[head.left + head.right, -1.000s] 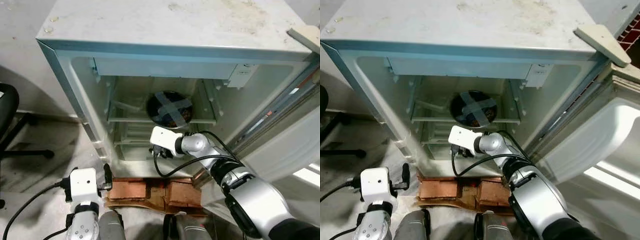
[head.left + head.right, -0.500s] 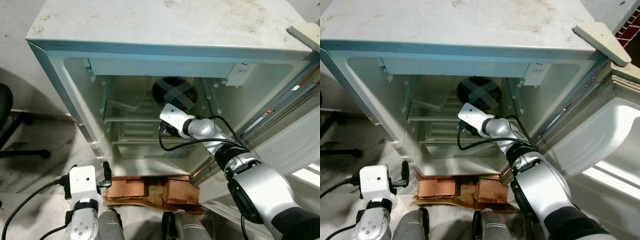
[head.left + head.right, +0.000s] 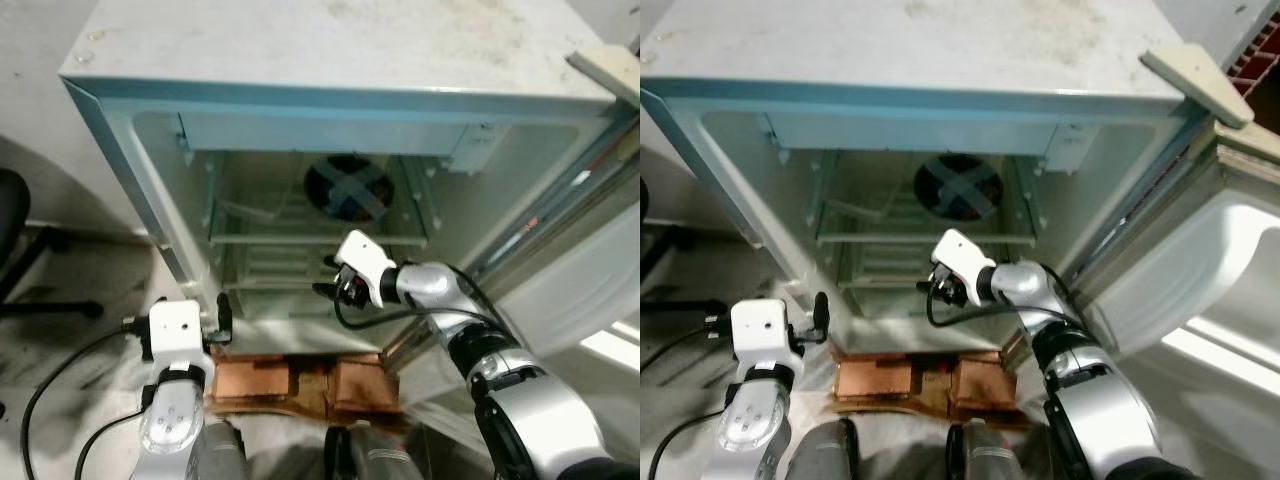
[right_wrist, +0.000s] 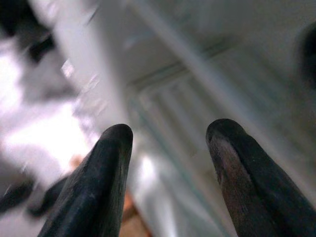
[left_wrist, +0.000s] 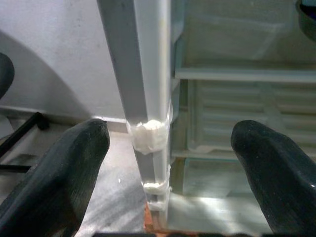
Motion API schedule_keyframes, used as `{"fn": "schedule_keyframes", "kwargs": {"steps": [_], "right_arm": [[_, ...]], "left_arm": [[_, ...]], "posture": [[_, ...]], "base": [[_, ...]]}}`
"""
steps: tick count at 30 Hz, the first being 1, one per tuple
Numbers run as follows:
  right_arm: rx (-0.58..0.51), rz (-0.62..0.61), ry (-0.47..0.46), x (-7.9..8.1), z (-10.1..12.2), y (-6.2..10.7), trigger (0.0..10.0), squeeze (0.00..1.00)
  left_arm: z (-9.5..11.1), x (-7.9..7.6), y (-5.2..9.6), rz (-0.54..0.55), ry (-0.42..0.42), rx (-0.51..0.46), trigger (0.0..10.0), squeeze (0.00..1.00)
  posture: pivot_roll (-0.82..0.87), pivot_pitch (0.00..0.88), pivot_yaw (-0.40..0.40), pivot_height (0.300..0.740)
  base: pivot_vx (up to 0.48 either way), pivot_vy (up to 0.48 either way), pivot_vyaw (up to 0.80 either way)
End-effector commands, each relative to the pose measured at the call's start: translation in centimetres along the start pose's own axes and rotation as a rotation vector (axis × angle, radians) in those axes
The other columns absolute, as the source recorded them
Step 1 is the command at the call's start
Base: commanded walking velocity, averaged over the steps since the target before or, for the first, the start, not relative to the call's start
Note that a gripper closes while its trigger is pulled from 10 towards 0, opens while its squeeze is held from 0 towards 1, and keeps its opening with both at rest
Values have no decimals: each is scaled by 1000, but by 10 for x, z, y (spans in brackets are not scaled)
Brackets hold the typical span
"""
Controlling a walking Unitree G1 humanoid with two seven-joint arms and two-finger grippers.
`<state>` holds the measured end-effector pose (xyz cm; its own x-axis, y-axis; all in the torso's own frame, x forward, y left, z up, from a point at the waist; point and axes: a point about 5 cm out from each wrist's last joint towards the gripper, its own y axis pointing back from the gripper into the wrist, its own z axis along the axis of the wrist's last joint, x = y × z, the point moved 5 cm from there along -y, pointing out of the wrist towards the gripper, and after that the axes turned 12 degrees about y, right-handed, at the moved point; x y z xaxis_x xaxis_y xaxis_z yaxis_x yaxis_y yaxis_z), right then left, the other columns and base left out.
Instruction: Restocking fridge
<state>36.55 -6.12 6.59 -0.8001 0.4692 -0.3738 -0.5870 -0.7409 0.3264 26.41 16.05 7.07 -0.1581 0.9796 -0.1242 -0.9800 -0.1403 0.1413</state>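
Fridge (image 3: 330, 60) open, door (image 3: 1200, 270) swung right. Dark bowl (image 3: 347, 188) with crossed tape on upper shelf (image 3: 315, 238), slightly right of centre inside. Right gripper (image 4: 168, 143) in front of lower shelves, fingers spread, empty; wrist view blurred, detail uncertain. Left gripper (image 5: 168, 163) low by fridge's left edge, fingers wide, empty. Cardboard (image 3: 300, 385) on floor below.

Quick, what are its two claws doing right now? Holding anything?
Left gripper: open, holding nothing, by the fridge's front edge.
Right gripper: open, holding nothing.
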Motion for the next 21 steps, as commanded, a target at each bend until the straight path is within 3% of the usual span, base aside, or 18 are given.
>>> {"fn": "schedule_keyframes", "kwargs": {"steps": [1,2,3,5,6,10,11,13,21], "right_arm": [[-7,-135,-98,-9,-10,11,10000,0],[-18,-188,-134,-10,-13,15,10000,0],[-28,-267,-176,-10,-18,20,10000,867],[-28,-298,-189,-9,-19,22,10000,867],[-17,-370,-223,-9,-25,26,10000,1000],[-19,-422,-235,0,-25,27,10000,1000],[-30,-424,-247,6,-23,25,10000,0],[-62,-408,-235,18,-15,19,10000,0],[-45,-456,-289,20,-16,25,10000,0]], "left_arm": [[-9,4,0,7,-16,29,10000,0],[-8,4,-1,2,-23,24,10000,0],[-6,6,-4,0,-32,19,10000,0],[-5,7,-5,0,-34,17,10000,0],[-4,10,-7,3,-40,15,10000,0],[-4,18,-7,14,-49,21,10000,0],[-6,21,-7,24,-49,26,10000,0],[-8,25,-6,39,-46,31,10000,0],[-12,27,-4,48,-47,38,10000,0]], "posture": [[77,108,-53,740],[76,105,-49,740],[77,94,-33,740],[77,94,-33,740],[75,89,-25,740],[67,82,-16,740],[63,73,-14,740],[68,73,-17,740],[73,72,-17,740]], "base": [[0,0,0],[0,0,0],[0,0,0],[0,0,0],[0,0,0],[0,0,0],[0,0,0],[0,0,0],[0,0,0]]}}
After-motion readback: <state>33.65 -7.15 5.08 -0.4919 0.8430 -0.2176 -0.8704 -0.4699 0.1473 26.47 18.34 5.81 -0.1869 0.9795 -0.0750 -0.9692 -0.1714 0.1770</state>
